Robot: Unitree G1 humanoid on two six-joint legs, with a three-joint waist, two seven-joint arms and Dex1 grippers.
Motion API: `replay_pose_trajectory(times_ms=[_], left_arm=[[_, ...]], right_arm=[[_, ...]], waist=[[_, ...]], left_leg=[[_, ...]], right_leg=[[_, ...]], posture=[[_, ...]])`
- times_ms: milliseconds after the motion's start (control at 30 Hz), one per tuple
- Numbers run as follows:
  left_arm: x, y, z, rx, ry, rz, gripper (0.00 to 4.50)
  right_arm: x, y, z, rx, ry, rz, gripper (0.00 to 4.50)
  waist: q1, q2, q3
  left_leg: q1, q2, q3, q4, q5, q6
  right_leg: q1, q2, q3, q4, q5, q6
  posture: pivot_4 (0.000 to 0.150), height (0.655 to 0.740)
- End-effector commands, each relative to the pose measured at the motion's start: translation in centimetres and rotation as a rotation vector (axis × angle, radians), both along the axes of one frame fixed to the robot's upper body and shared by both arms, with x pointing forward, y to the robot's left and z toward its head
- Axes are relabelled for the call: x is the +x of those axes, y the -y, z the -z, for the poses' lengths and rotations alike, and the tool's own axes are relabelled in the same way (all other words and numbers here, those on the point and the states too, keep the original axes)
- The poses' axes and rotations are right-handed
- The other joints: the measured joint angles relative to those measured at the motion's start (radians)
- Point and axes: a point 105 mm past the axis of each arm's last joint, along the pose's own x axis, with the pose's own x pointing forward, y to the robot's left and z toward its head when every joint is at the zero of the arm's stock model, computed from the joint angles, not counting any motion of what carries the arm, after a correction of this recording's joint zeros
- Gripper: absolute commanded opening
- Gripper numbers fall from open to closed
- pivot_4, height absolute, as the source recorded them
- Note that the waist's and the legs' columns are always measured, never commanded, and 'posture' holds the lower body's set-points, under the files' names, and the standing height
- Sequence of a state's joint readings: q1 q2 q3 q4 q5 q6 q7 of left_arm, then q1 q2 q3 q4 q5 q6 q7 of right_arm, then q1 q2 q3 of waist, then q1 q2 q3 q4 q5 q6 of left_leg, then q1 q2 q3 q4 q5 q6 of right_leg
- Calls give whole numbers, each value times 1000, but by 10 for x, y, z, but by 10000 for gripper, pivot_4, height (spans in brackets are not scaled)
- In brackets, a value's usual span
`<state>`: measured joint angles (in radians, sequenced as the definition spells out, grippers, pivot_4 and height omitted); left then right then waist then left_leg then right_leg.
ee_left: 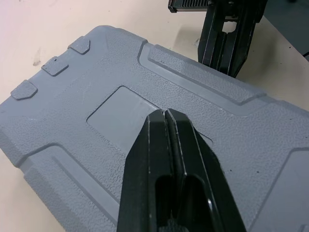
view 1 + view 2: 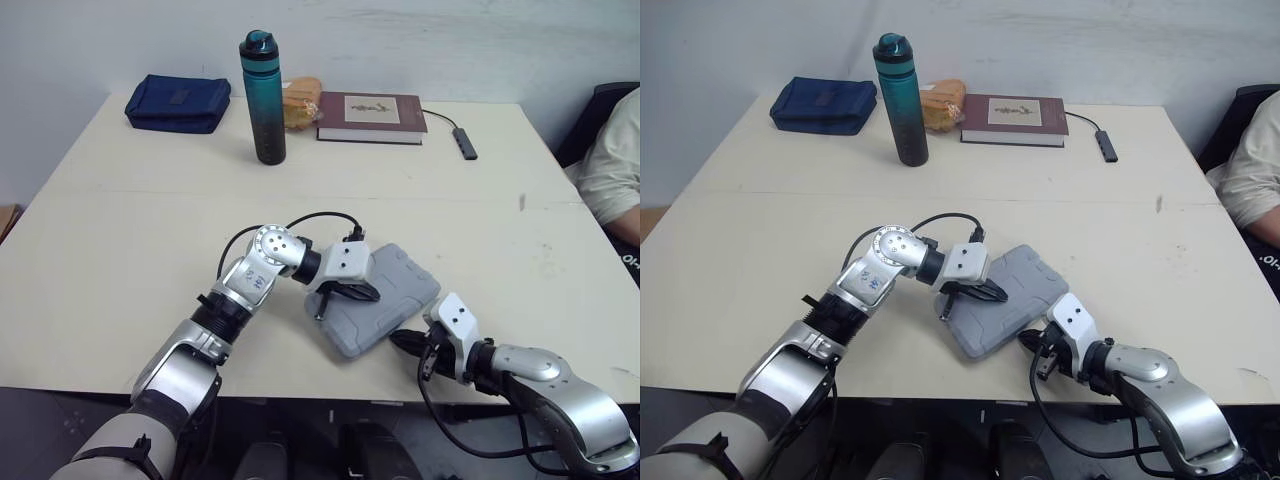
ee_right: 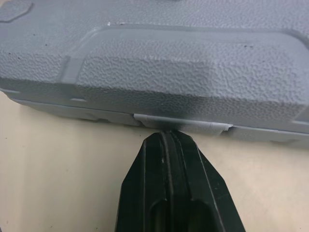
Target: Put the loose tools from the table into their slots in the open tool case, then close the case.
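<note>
The grey tool case (image 2: 385, 300) lies with its lid down near the table's front edge. My left gripper (image 2: 365, 293) is shut and rests on top of the lid (image 1: 120, 116), with nothing between its fingers. My right gripper (image 2: 405, 343) is shut too, its tips touching the latch tab (image 3: 181, 126) on the case's front side. In the left wrist view the right gripper (image 1: 227, 43) shows beyond the case's far edge. I see no loose tools on the table.
At the back of the table stand a teal bottle (image 2: 262, 97), a blue pouch (image 2: 178, 103), a book (image 2: 371, 116), a snack pack (image 2: 301, 100) and a cable adapter (image 2: 464, 142). A person's arm (image 2: 612, 170) is at the right edge.
</note>
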<state>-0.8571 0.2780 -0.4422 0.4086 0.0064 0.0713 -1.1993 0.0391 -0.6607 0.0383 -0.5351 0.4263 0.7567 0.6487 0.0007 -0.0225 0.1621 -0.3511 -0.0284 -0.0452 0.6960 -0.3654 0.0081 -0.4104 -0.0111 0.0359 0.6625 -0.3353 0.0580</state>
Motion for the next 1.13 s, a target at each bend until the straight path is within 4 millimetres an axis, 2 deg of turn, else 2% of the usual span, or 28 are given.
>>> replay_pose_trajectory(times_ms=[33, 100, 133, 200, 233, 267, 300, 367, 400, 433, 567, 633, 800, 933, 1133], left_arm=[[-4, -12, 22, 76, -79, -23, 0], [-2, -34, -5, 11, -124, -44, 5207], [-3, -49, -18, -30, -157, -63, 8003], [-6, -62, -31, -66, -192, -82, 17281], [-12, -68, -37, -92, -223, -72, 20461], [-20, -77, -45, -121, -248, -54, 26445], [-32, -90, -56, -147, -276, -39, 29482], [-50, -106, -73, -171, -309, -26, 39289], [-55, -113, -82, -182, -312, -41, 43312], [-58, -121, -90, -187, -306, -70, 44696], [-68, -160, -114, -205, -314, -221, 44696], [-70, -177, -117, -193, -299, -303, 44696], [-76, -204, -120, -183, -279, -426, 44696], [-80, -216, -113, -161, -256, -488, 44696], [-83, -216, -109, -162, -257, -487, 44696]], right_arm=[[1, -2, -24, 13, 85, -47, 3550], [-12, 10, -42, 0, 91, -129, 8897], [-16, 18, -54, -3, 98, -156, 13195], [-21, 26, -67, -3, 103, -178, 23057], [-24, 30, -73, 1, 105, -197, 26502], [-29, 36, -79, -7, 98, -220, 32927], [-35, 45, -88, -17, 95, -244, 36601], [-41, 56, -101, -29, 91, -262, 45000], [-42, 63, -107, -29, 91, -253, 45000], [-42, 70, -113, -31, 93, -236, 45000], [-48, 98, -131, -74, 113, -181, 45000], [-50, 110, -140, -86, 127, -148, 45000], [-53, 135, -151, -124, 168, -73, 45000], [-51, 145, -155, -155, 196, -48, 45000], [-46, 141, -153, -139, 207, -57, 45000]], waist=[[0, 0, 0], [-1, 1, 1], [-4, 5, 3], [-9, 5, 3], [-5, 5, 3], [-1, 5, 3], [4, 6, 4], [12, 7, 6], [15, 7, 6], [18, 7, 7], [25, 7, 7], [24, 10, 9], [23, 11, 10], [22, 14, 12], [22, 14, 12]], left_leg=[[0, 0, 0, 0, 0, 0], [0, 0, 0, 0, 0, 0], [-1, 0, 0, 0, 0, 0], [-2, 0, 1, -3, 0, 0], [-2, 0, 1, -4, 0, 0], [-2, 1, -1, -5, 0, 0], [-2, 1, -2, -5, 0, 0], [-3, 1, -2, -5, 0, 0], [-3, 1, -2, -5, 0, 0], [-3, 1, -2, -5, 0, 0], [-1, 0, -2, -5, -2, 4], [-1, 0, -2, -6, -2, 4], [-1, 0, -1, -7, -2, 4], [0, 0, -1, -9, -2, 4], [0, 0, -1, -11, -1, 3]], right_leg=[[0, 0, 0, 0, 0, 0], [0, 0, 0, 0, 0, 0], [-2, 0, 0, 0, 0, 0], [-4, 1, 1, 0, 0, 0], [-4, 1, 1, 0, 0, 0], [-4, 1, -1, 0, 0, -1], [-4, 1, -1, 0, -1, -2], [-4, 1, -1, -2, -1, -2], [-4, 1, -1, -2, -1, -2], [-3, 0, -1, -3, -1, -2], [0, -1, -1, -5, -1, -2], [0, 0, -1, -6, -1, -2], [0, 0, -1, -5, -1, -2], [-1, -1, 0, -6, -1, -2], [-2, -1, 0, -6, -1, -2]], posture=[[1500, 7400], [1500, 7400], [1500, 7400], [1500, 7400], [1500, 7400], [1500, 7400], [1500, 7400], [1500, 7400], [1500, 7400], [1500, 7400], [1500, 7400], [1500, 7400], [1500, 7400], [1500, 7400], [1500, 7400]])
